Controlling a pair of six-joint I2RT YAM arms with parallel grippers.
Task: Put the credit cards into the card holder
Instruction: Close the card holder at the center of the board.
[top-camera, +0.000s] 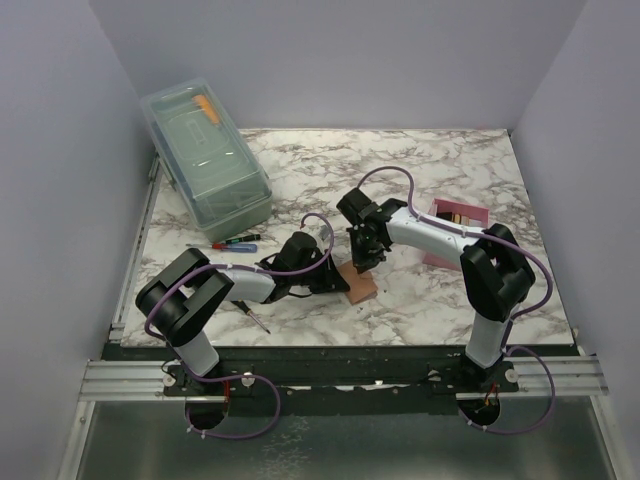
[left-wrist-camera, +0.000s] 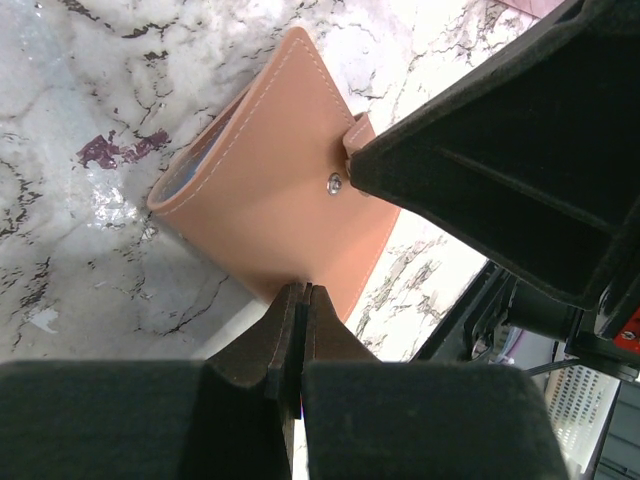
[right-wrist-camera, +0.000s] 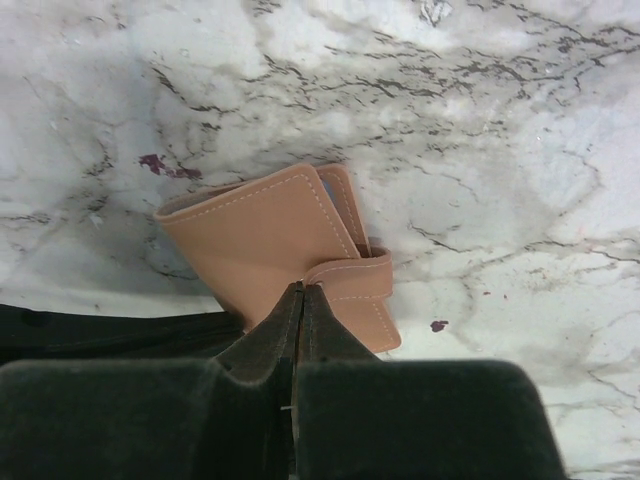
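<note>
The tan card holder (top-camera: 358, 284) lies near the table's front middle, its strap unsnapped and its stud bare (left-wrist-camera: 333, 183). Pale blue shows in its open side (left-wrist-camera: 188, 172). My right gripper (right-wrist-camera: 303, 290) is shut, and its tips pinch the end of the curled strap (right-wrist-camera: 350, 275). My left gripper (left-wrist-camera: 302, 292) is shut, with its tips against the holder's near edge (left-wrist-camera: 290, 215); nothing shows between its fingers. The credit cards show only as dark and yellowish edges (top-camera: 456, 212) in the pink tray, too small to tell apart.
The pink slotted tray (top-camera: 445, 250) stands right of the holder, beside the right arm. A clear lidded box (top-camera: 205, 165) sits at the back left. Small screwdrivers lie at the left (top-camera: 235, 242) and near the front edge (top-camera: 256, 318). Walls close in three sides.
</note>
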